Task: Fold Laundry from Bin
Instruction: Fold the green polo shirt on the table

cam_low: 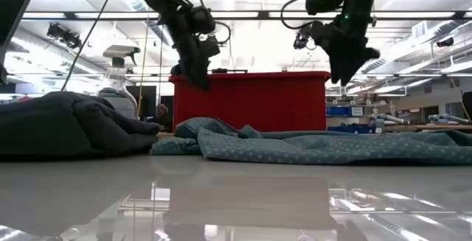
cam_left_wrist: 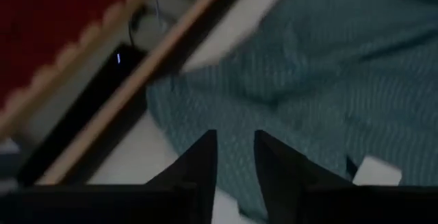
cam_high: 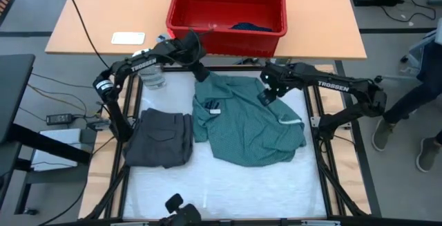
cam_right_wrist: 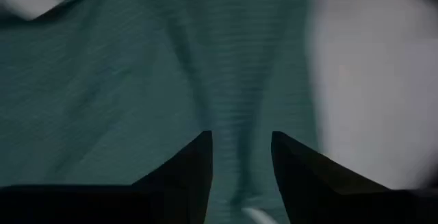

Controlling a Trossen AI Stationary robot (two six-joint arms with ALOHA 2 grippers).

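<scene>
The teal-green dotted T-shirt [cam_high: 248, 122] lies crumpled on the white table top, its white label [cam_high: 214, 110] showing; it also shows in the low view [cam_low: 317, 147]. A dark grey piece [cam_high: 159, 137] lies folded to its left. The red bin [cam_high: 228, 12] stands beyond the far edge with a dark blue piece [cam_high: 250, 27] inside. My left gripper [cam_high: 200, 72] hangs above the shirt's far left corner, fingers slightly apart and empty [cam_left_wrist: 236, 148]. My right gripper [cam_high: 266, 96] hangs above the shirt's far right part, open and empty [cam_right_wrist: 241, 148]. Both are clear of the cloth in the low view.
A white card [cam_high: 128, 38] lies on the wooden table left of the bin. A clear spray bottle stands under my left arm. A person's legs [cam_high: 421, 95] stand off the table's right side. White table surface shows near the front edge [cam_high: 221, 184].
</scene>
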